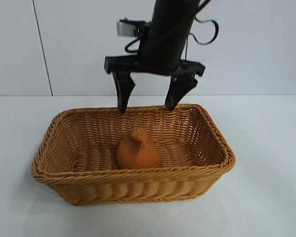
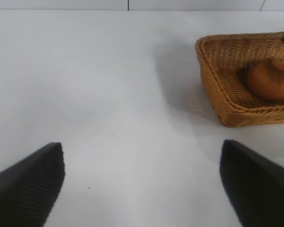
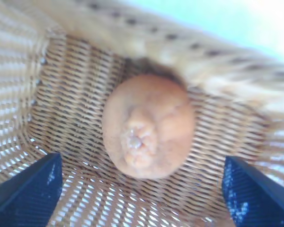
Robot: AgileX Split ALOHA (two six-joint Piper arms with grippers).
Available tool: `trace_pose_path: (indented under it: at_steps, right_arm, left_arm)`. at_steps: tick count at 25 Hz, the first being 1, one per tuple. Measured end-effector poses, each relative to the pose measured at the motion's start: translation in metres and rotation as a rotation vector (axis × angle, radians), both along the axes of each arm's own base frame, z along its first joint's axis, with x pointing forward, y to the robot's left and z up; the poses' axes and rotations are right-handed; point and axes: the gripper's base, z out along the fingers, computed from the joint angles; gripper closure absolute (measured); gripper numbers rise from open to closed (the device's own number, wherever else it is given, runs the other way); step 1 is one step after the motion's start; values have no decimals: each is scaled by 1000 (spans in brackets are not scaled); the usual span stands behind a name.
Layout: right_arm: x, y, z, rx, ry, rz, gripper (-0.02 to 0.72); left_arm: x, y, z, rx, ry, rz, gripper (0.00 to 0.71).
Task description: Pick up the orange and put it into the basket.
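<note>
The orange point(image 1: 138, 150) sits upright on the floor of the wicker basket point(image 1: 59, 170), roughly in the middle and toward the near wall, its knobby neck pointing up. Nothing touches it. The basket rests on the white surface point(image 1: 266, 187).

The right gripper point(image 1: 151, 101) hangs above the basket's far rim, pointing steeply down, its 2 fingers point(image 1: 123, 91) spread wide and empty. In the right wrist view the fruit lies directly below, between the 2 dark fingertips point(image 3: 31, 189), with a clear gap on each side.

The left gripper point(image 2: 142, 184) is parked well to the left of the basket over bare surface, its fingers also wide apart and holding nothing.

Judging by how things lie, the placing is done and the step in hand is the retreat. To do it well, the right arm should lift straight up until both fingertips are clearly above the braided rim before it travels sideways; the far rim is just beside the fingertips in the exterior view, so an early sideways swing could snag the weave and drag the light basket. Keeping the fingers wide avoids brushing the raised neck of the fruit, which could tip it over. The left arm has no part to play and should stay parked.
</note>
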Motion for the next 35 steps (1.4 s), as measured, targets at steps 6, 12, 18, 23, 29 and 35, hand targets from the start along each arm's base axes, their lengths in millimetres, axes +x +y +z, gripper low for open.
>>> trace_pose_path:
  at_steps: [6, 12, 18, 23, 29, 35]
  right_arm:
    - [11, -1, 39, 13, -132, -34, 71]
    - [32, -35, 39, -54, -166, -109, 71]
    - [73, -131, 39, -104, -174, -322, 71]
    - [89, -209, 39, -105, -157, -498, 71]
    - [90, -250, 35, -86, -122, -584, 71]
    - [73, -251, 14, -109, -25, -540, 71]
  left_arm:
    - [0, 0, 0, 0, 0, 0, 74]
    - [0, 0, 0, 0, 0, 0, 74]
    - [0, 0, 0, 0, 0, 0, 74]
    - [0, 0, 0, 0, 0, 0, 74]
    - [0, 0, 0, 0, 0, 0, 74]
    - [0, 0, 0, 0, 0, 0, 74]
